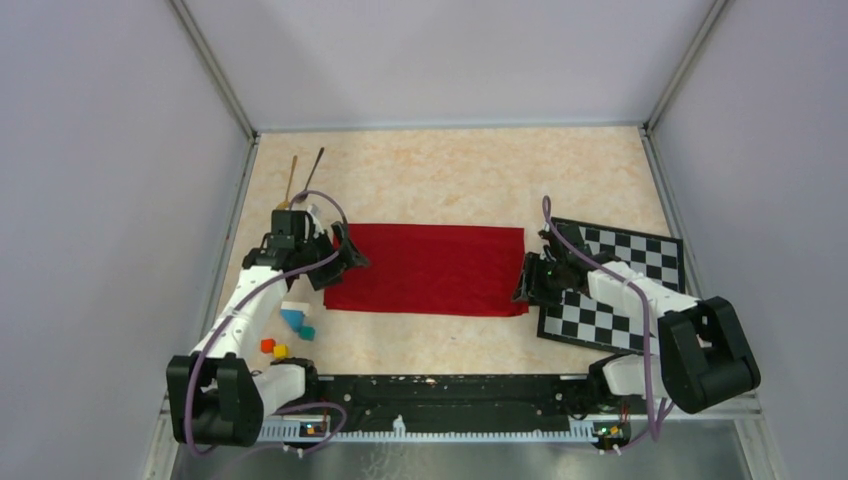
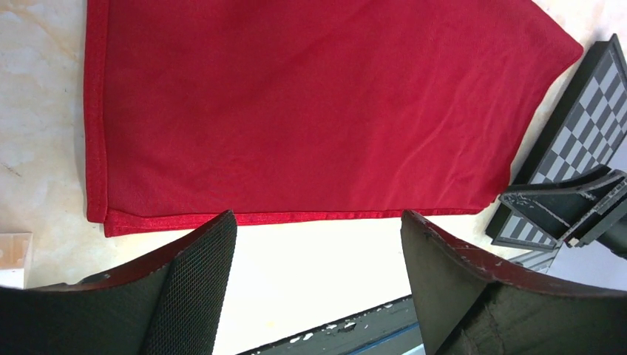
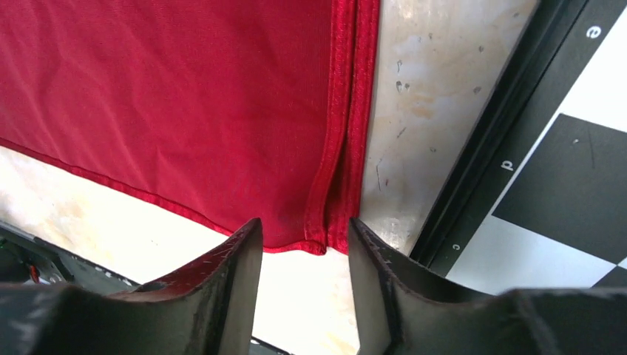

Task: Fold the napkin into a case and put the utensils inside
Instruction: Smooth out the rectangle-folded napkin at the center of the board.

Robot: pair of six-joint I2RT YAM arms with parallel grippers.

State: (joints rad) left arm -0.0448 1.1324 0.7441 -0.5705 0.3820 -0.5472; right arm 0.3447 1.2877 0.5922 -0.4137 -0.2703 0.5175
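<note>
The red napkin point(image 1: 428, 268) lies flat as a wide rectangle, folded in two layers, in the middle of the table. It fills the left wrist view point(image 2: 310, 111) and the right wrist view point(image 3: 170, 111), where its doubled hem shows. My left gripper point(image 1: 352, 262) is open and empty at the napkin's left edge. My right gripper point(image 1: 522, 285) is open and empty at the napkin's near right corner. The gold spoon point(image 1: 291, 180) and the black spoon point(image 1: 312, 172) lie side by side at the far left of the table.
The black-and-white chequered mat point(image 1: 640, 255) lies at the right, partly under my right arm. Small coloured blocks point(image 1: 290, 330) lie near the left arm. Grey walls enclose the table, and a black rail point(image 1: 440, 390) runs along the near edge.
</note>
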